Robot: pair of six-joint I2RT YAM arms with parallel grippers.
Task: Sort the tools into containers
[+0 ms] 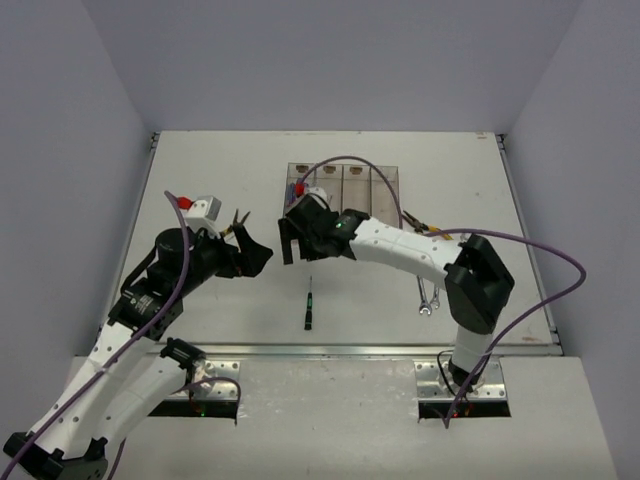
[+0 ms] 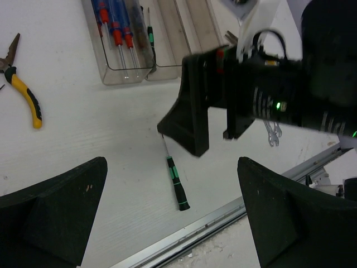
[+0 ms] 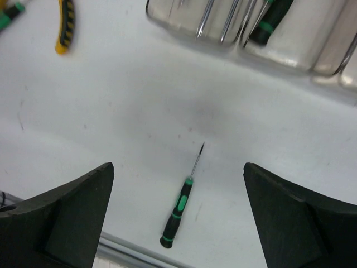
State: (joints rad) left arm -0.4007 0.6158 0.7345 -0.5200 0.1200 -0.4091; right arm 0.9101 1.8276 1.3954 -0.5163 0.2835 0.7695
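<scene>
Your right gripper (image 3: 177, 167) stood wide open and empty; a black-and-green screwdriver (image 3: 176, 216) lay on the bench (image 3: 111, 111) just under it, the containers (image 3: 290, 53) ahead. Your left gripper (image 2: 172, 164) was open too, holding nothing

L arm (image 1: 150, 300) comes up from near-left of the bins (image 1: 384, 184), elbow bent. L gripper (image 1: 258, 256) hovers well short of them, jaws wide, nothing btwn. R arm (image 1: 410, 248) stretches across from near-right, forearm low. R gripper (image 1: 298, 240) sits just in front of the bins' left end, tilted down, jaws wide, empty. The two grippers are close but apart.
</scene>
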